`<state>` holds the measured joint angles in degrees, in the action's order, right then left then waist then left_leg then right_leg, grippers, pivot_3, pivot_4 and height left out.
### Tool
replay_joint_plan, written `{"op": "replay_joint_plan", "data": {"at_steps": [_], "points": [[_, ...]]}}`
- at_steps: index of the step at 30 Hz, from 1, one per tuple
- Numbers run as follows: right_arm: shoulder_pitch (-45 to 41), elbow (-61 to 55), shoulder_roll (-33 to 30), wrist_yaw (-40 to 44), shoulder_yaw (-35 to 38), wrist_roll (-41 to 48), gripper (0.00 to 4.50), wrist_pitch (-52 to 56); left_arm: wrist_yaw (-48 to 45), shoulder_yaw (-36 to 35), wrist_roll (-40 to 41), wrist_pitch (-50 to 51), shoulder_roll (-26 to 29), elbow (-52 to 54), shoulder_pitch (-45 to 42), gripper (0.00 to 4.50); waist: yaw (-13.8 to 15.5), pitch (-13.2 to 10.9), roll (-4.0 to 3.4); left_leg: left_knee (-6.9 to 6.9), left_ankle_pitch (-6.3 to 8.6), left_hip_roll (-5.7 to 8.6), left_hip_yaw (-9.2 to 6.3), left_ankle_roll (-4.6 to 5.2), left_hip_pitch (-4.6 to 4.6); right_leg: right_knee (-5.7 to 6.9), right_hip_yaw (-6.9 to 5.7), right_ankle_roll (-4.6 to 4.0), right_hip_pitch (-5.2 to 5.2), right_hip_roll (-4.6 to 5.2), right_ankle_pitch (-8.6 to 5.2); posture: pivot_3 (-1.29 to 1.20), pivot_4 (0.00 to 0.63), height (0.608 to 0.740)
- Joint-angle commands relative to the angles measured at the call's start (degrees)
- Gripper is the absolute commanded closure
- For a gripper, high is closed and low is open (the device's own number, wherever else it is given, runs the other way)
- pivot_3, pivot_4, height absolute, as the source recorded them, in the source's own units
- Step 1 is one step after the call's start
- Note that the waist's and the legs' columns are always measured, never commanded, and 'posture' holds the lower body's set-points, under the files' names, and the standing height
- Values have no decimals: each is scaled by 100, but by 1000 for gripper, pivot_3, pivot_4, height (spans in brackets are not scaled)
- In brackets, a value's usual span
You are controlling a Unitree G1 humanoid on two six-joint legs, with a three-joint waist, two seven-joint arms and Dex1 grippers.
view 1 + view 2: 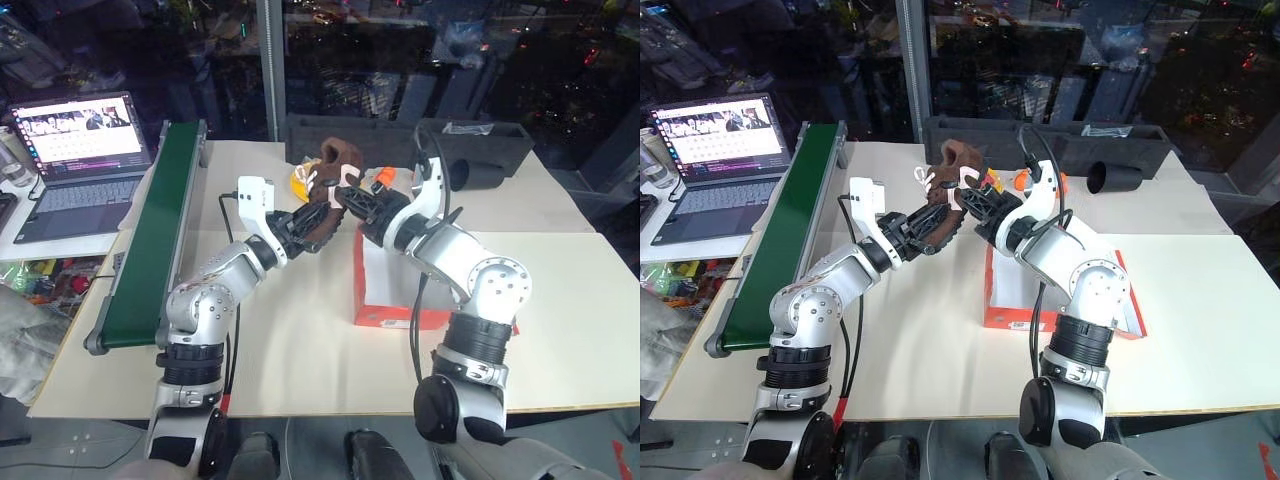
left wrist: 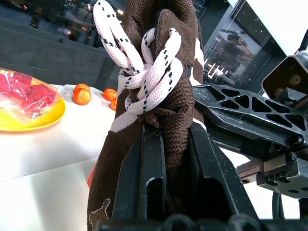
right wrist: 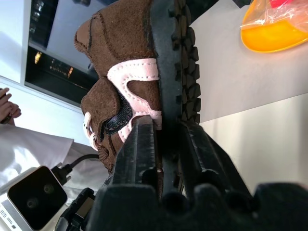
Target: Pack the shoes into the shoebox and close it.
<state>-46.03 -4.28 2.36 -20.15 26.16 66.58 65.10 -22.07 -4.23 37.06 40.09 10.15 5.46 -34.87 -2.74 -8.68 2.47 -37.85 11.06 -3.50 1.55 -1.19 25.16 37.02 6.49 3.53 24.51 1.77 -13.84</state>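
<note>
1. Above the cream bench (image 1: 300, 350), our left pincer (image 1: 318, 222) and right pincer (image 1: 352, 203) are both clamped on one dark brown suede shoe (image 1: 322, 222) with white laces.
2. Our red-orange cardboard shoebox (image 1: 385, 300) sits below our right arm; the oranges lie beyond.
3. Pulling in opposite directions could twist the shoe loose.
4. A yellow plate (image 2: 29, 113) and a black tray (image 1: 480, 140) crowd the far side.

Left gripper (image 2: 166, 159) clamps the laced front of a dark brown shoe (image 2: 163, 101), white laces (image 2: 144, 77) knotted above its fingers, the right gripper (image 2: 260, 125) pressing in beside it, yellow plate (image 2: 29, 113) and oranges (image 2: 84, 94) behind.
</note>
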Motion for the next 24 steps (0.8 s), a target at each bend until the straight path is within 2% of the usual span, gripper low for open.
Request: {"op": "replay_joint_plan", "data": {"at_steps": [1, 2, 3, 4, 6, 7, 10, 13, 17, 21, 24], "points": [[-39, -261, -96, 104, -50, 117, 3969, -363, -240, 250, -149, -153, 34, 179, -72, 4392, 1, 0, 0, 0, 0, 0, 0, 0, 0, 0, 0, 0, 0, 0, 0, 0, 150, 710], [-39, -261, -105, 96, -58, 43, 3969, -456, -246, 264, -192, -195, 36, 184, -54, 4392, -1, -1, -1, 0, 0, 0, 0, 0, 0, 0, 0, 0, 0, 0, 0, 0, 150, 710], [-36, -257, -114, 87, -68, -2, 4003, -532, -251, 272, -221, -221, 36, 187, -41, 3415, -2, -1, -1, 0, 0, 0, 0, 0, 1, -1, 0, 0, 0, 0, 0, 0, 150, 710], [-44, -244, -133, 81, -71, -81, 4003, -644, -258, 306, -271, -237, 51, 201, -25, 3151, 0, -1, -1, 0, 0, 0, 0, 0, 1, -1, 0, 0, 0, 0, 0, 0, 150, 710], [-67, -216, -224, 36, -83, -406, 4003, -973, -296, 407, -398, -268, 100, 254, 25, 2318, 4, -2, -2, 1, 0, 0, 0, 0, 1, -2, -1, 0, 0, 0, 0, 0, 150, 710], [-86, -195, -436, 23, -162, -910, 4003, -1332, -312, 424, -449, -288, 131, 253, 71, 2071, 15, -2, -3, 1, 0, 0, 0, 0, 1, -2, -1, 0, 0, 0, 0, 0, 150, 710], [-118, -131, -817, 69, -267, -1620, 4003, -1875, -380, 414, -483, -292, 195, 194, 157, 2071, 35, -4, -7, 1, 0, 9, -1, 0, 4, -6, -2, 2, 0, 9, -1, 0, 150, 710], [-171, -50, -1521, 445, -476, -1904, 4003, -1603, -706, 561, -601, -359, 422, 217, 320, 2071, 22, -9, -15, 4, 0, 13, 0, 0, 13, -8, -1, 3, 9, 14, -2, 0, 150, 710], [-279, 402, -2571, 818, -553, -1684, 4003, -128, -1437, 870, -573, -422, 798, 528, 579, 2071, -4, -18, -34, 15, 0, 13, 6, 0, 12, -6, 7, -1, 18, 14, -5, 0, 150, 710], [-191, 936, -3051, 1016, -326, -1543, 4003, 1118, -2336, 1267, -515, -314, 1336, 858, 793, 2071, 0, -18, -34, 20, 0, 11, 7, 0, 11, -2, 5, -13, 21, 12, -12, 0, 150, 710], [-122, 1059, -3176, 1152, -400, -1676, 4003, 1645, -2581, 1487, -741, -453, 1595, 824, 857, 2071, 2, -22, -43, 20, 0, 13, 8, 1, 11, -2, 8, -12, 22, 13, -13, 0, 150, 710]]}}
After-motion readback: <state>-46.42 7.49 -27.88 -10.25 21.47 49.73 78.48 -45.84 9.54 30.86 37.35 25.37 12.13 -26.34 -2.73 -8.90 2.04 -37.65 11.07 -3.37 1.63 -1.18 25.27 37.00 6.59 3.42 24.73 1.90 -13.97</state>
